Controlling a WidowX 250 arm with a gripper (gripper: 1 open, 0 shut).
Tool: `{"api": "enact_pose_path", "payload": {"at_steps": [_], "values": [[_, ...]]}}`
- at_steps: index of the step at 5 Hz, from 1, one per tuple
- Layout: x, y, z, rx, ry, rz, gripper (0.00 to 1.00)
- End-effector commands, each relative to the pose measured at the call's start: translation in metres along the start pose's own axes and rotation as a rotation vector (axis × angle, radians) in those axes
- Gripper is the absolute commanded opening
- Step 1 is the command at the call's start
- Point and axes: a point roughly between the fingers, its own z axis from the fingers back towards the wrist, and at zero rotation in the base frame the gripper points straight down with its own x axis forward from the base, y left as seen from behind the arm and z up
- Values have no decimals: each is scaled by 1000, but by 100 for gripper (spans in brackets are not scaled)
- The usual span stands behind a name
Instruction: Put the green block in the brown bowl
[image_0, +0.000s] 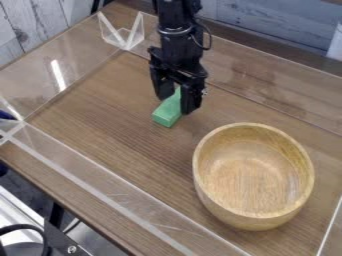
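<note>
The green block lies on the wooden table, left of and above the brown bowl. My black gripper points straight down over the block's far end. Its jaws stand open, one finger on each side of the block, and its upper end is hidden between them. The large round bowl sits at the lower right with nothing inside it.
A clear acrylic wall fences the table along its left and front edges. A clear plastic bracket stands at the back left. The wood tabletop spreads between the block and the wall.
</note>
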Motion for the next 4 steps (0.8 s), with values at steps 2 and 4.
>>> {"api": "enact_pose_path", "payload": {"at_steps": [2, 4], "values": [[12, 8, 7, 26, -42, 9, 0], [10, -8, 45, 38, -100, 7, 0]]}}
